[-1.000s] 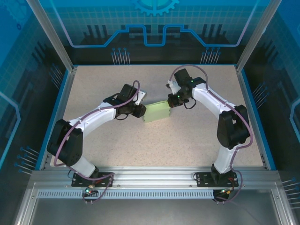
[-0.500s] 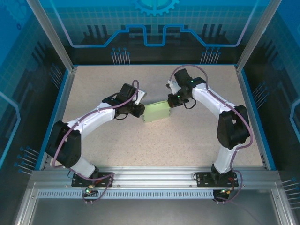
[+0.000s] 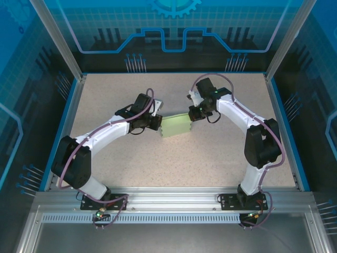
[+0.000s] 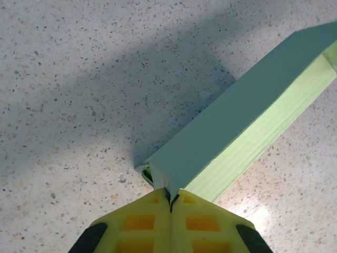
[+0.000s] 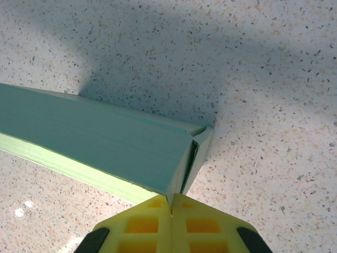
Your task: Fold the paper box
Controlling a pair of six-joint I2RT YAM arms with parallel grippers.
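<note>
You could not see the far end of the paper box (image 4: 237, 132) ahead of your left end effector (image 4: 170, 204); the picture's right edge cut it off. Ahead-left of your right end effector (image 5: 171, 203) it ran off the left edge. Both end effectors were cropped below, and how much card lay inside their closed jaws was hidden.

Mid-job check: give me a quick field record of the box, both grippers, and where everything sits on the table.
item: paper box, folded into a shallow rectangular shape
position: middle of the table, spanning between the two grippers
left gripper: shut, pinching a corner at the box's left end
right gripper: shut, pinching the box's right end
flap: at the right end, gaping slightly
resting or lifted: cannot tell
</note>
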